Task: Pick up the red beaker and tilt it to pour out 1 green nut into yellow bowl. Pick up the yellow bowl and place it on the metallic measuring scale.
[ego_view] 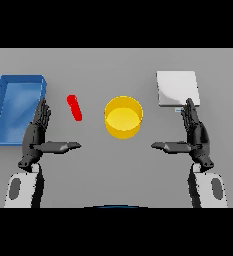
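Head view | red beaker just right of left hand fingertips, apart | both hands, right hand included, fingers straight, holding nothing

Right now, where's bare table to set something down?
Bare table lies between the two thumbs, in front of the yellow bowl, and along the far edge between the blue tray and the scale. It is tighter between the red beaker and the left hand.

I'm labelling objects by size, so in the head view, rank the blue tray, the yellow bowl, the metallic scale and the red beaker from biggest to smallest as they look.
1. blue tray
2. metallic scale and yellow bowl: look alike, too close to rank
3. red beaker
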`<move>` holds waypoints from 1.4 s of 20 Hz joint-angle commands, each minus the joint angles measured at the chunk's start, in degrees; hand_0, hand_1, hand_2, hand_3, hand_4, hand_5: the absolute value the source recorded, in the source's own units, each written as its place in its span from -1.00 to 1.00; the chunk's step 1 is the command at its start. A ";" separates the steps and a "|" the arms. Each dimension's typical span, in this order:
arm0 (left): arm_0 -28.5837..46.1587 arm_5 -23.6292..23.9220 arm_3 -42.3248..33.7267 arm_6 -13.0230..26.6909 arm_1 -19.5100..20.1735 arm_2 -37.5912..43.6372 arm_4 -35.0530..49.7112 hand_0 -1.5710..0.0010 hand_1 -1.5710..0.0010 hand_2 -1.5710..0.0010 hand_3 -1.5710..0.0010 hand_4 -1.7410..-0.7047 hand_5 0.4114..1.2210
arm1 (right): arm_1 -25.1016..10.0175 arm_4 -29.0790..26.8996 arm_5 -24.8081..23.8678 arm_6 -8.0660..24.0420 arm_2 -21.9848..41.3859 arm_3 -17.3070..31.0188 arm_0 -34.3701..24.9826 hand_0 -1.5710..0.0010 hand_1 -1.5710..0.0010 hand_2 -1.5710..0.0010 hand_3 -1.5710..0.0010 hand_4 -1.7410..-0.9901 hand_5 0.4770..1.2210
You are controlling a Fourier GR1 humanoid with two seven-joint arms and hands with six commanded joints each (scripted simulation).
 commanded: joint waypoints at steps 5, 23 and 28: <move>0.50 -0.08 -0.36 -0.23 0.06 -0.10 0.07 1.00 1.00 1.00 1.00 0.25 -0.48 | 0.47 0.40 -0.16 -0.36 0.70 -0.82 1.02 1.00 1.00 1.00 1.00 0.63 -0.51; -4.28 3.51 6.12 -3.07 1.02 -4.38 -11.37 1.00 1.00 1.00 1.00 0.13 -0.44 | -1.51 14.07 -2.75 -5.76 8.43 -8.82 7.48 1.00 1.00 1.00 1.00 0.46 -0.51; -12.48 4.27 16.04 -4.04 1.22 -1.37 -10.51 1.00 1.00 1.00 1.00 0.12 -0.46 | -1.70 13.50 -2.58 -6.18 8.01 -8.81 7.32 1.00 1.00 1.00 1.00 0.36 -0.49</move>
